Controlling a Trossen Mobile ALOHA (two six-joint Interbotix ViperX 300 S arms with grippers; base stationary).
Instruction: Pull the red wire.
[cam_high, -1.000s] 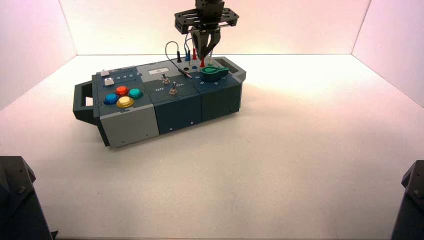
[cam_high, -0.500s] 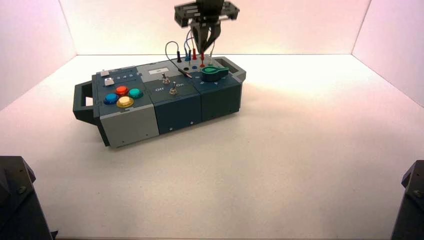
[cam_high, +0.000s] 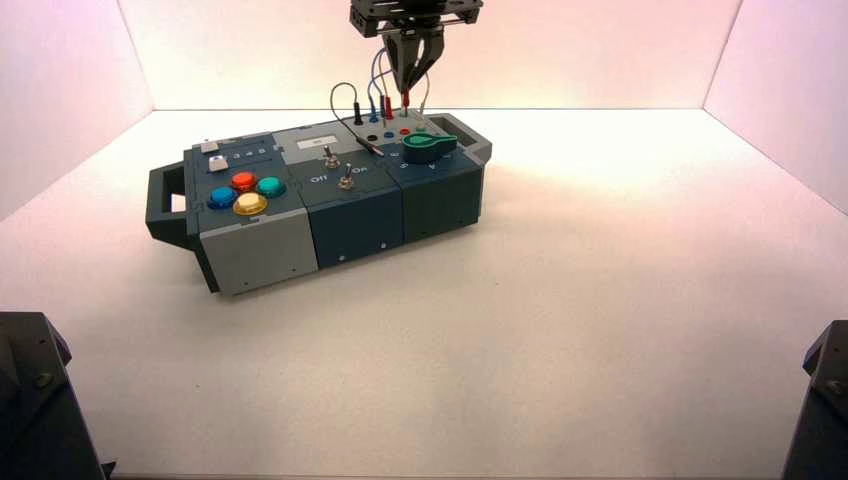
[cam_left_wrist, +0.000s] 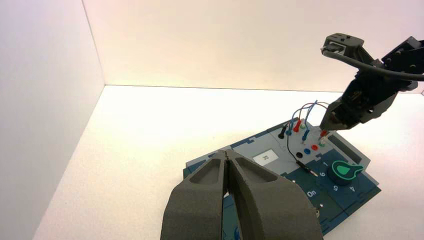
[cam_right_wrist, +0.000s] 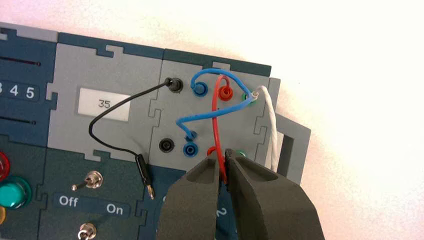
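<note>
Right gripper (cam_high: 405, 88) hangs above the far right end of the box (cam_high: 330, 215), over the grey socket panel. Its fingers (cam_right_wrist: 200, 190) are pinched nearly together on the red wire (cam_right_wrist: 216, 120), clamped around the near plug end. That plug (cam_high: 405, 100) is held up off the panel, clear of its socket. The wire's other red plug (cam_right_wrist: 226, 92) sits in the far row of sockets, between a blue plug (cam_right_wrist: 200, 89) and a green socket. The wire runs as a thin red line from that far plug down to the fingers.

Blue wire (cam_right_wrist: 210, 114) loops across the same panel, one end in the far row, the other end near the middle of the panel beside a blue socket (cam_right_wrist: 190, 149). White wire (cam_right_wrist: 270, 125) runs along the panel edge by the box handle. Black wire (cam_right_wrist: 115, 120) has one plug in the far black socket; its other plug (cam_right_wrist: 145, 172) lies loose on the panel near a toggle switch (cam_right_wrist: 91, 181) labelled Off / On. Small display window (cam_right_wrist: 104, 104) reads 35. Green knob (cam_high: 428, 146) sits just beside the sockets, on the near side.

Left gripper (cam_left_wrist: 227, 200) is well back from the sockets, off to the side of the box, fingers pressed together, holding nothing.
</note>
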